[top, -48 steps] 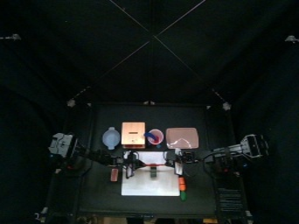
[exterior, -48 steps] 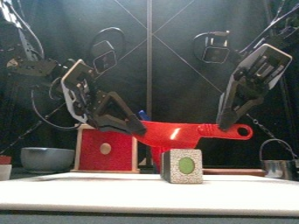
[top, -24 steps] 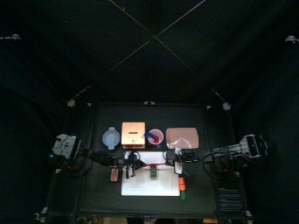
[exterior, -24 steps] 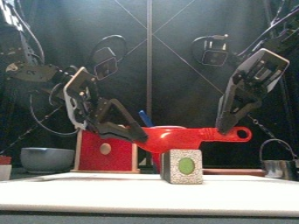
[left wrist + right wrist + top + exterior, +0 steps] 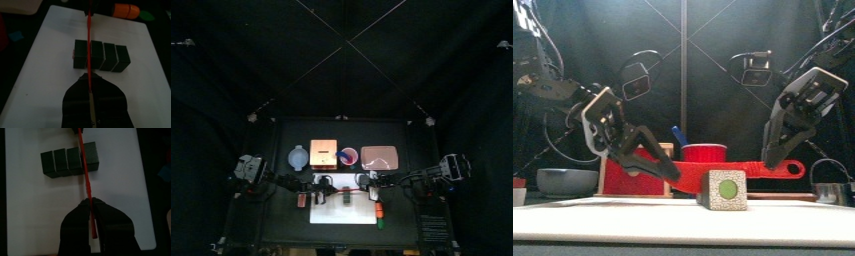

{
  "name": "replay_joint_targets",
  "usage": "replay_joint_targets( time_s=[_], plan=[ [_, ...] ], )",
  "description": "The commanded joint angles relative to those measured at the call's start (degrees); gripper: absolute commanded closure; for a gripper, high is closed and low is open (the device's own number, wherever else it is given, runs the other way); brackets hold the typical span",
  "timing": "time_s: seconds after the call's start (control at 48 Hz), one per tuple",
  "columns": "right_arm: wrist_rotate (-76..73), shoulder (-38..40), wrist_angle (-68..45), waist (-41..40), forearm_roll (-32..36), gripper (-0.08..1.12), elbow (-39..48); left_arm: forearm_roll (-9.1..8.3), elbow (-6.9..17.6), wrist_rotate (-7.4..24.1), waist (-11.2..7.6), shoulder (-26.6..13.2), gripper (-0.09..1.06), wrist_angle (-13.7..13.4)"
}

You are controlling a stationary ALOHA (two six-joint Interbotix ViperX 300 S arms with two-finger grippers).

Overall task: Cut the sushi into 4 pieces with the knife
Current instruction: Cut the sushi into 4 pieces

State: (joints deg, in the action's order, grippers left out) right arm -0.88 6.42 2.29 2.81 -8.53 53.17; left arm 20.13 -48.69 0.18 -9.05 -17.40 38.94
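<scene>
Clamped on stiff red knife's (image 5: 758, 167) ends: left gripper (image 5: 90, 78), right gripper (image 5: 89, 204). Press at light sushi roll's (image 5: 100, 56) seams (likely to slide).

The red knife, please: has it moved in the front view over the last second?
Yes. The red knife has come down toward the sushi roll; it was clearly above the roll, and now sits about level with its top.

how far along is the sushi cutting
Nothing looks cut yet: the sushi roll lies as four blocks side by side on the white cutting board. In hand: the left gripper and right gripper are each shut on an end of the red knife, its blade lined up over the seam beside one end block. Left: all the cuts.
</scene>
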Motion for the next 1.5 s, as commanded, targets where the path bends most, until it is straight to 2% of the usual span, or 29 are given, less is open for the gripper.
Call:
replay_joint_targets(
  time_s=[0.021, 0.083, 0.208, 0.354, 0.417, 0.521, 0.625, 0.75, 0.833, 0.917, 1.021, 1.167, 1.25, 1.354, 1.5],
  plan=[
    [-0.09, -0.70, -0.53, -0.18, -0.18, 0.93, -1.23, 2.02, 1.05, 0.00, 0.44, -1.67, 0.77, -0.26],
    [-0.09, -0.88, -0.53, -0.18, -0.26, 0.93, -1.14, 2.99, 0.88, 0.18, 0.79, -2.20, 0.77, -0.26],
    [-0.09, -0.44, -0.26, -2.29, 0.18, 0.93, -0.97, 3.25, 0.44, 0.35, 2.37, -2.02, 0.77, -0.35],
    [0.00, -0.26, -0.26, -4.48, 1.14, 0.93, -0.97, 2.46, -0.53, 0.35, 5.89, -1.23, 0.77, -0.35],
    [0.00, -0.09, -0.26, -4.48, 1.49, 0.93, -1.23, 1.49, -0.79, 0.35, 6.77, -0.26, 0.78, -0.35],
    [-0.18, 0.88, 0.18, -4.13, 1.23, 0.93, -1.58, -0.70, -0.97, 0.35, 7.03, 2.02, 0.78, -0.35],
    [-0.18, 3.43, 2.37, -2.99, 0.53, 0.93, -2.64, -3.96, -1.05, 0.44, 6.77, 5.63, 0.78, -1.14],
    [-0.26, 6.33, 6.68, -2.02, 0.09, 0.93, -4.13, -9.58, -0.88, 2.55, 6.15, 10.28, 0.77, -4.48],
    [-0.18, 7.56, 9.05, -1.14, 0.09, 0.93, -5.01, -11.51, -0.35, 5.71, 5.54, 12.74, 0.77, -7.47],
    [-0.26, 7.73, 10.28, -0.26, -0.09, 0.93, -5.71, -11.25, 0.35, 8.17, 4.75, 14.15, 0.77, -9.67],
    [-0.35, 7.73, 11.16, 0.97, -0.26, 0.93, -6.24, -9.58, 1.05, 10.20, 3.34, 14.06, 0.77, -11.60],
    [-0.44, 7.65, 12.39, 1.67, -0.70, 0.93, -6.77, -6.06, 1.05, 10.20, 1.67, 13.10, 0.77, -11.69],
    [-0.62, 7.47, 12.48, 1.93, -0.70, 0.93, -6.94, -3.16, 1.05, 10.20, 0.79, 12.66, 0.77, -11.60],
    [-1.32, 7.38, 13.01, 2.02, -0.53, 0.93, -7.03, -0.35, 1.14, 10.28, -0.26, 12.13, 0.77, -11.25],
    [-1.41, 7.29, 14.68, 2.11, -0.70, 0.93, -7.56, 1.14, 1.67, 10.28, -1.58, 11.16, 0.77, -11.16]
  ],
)
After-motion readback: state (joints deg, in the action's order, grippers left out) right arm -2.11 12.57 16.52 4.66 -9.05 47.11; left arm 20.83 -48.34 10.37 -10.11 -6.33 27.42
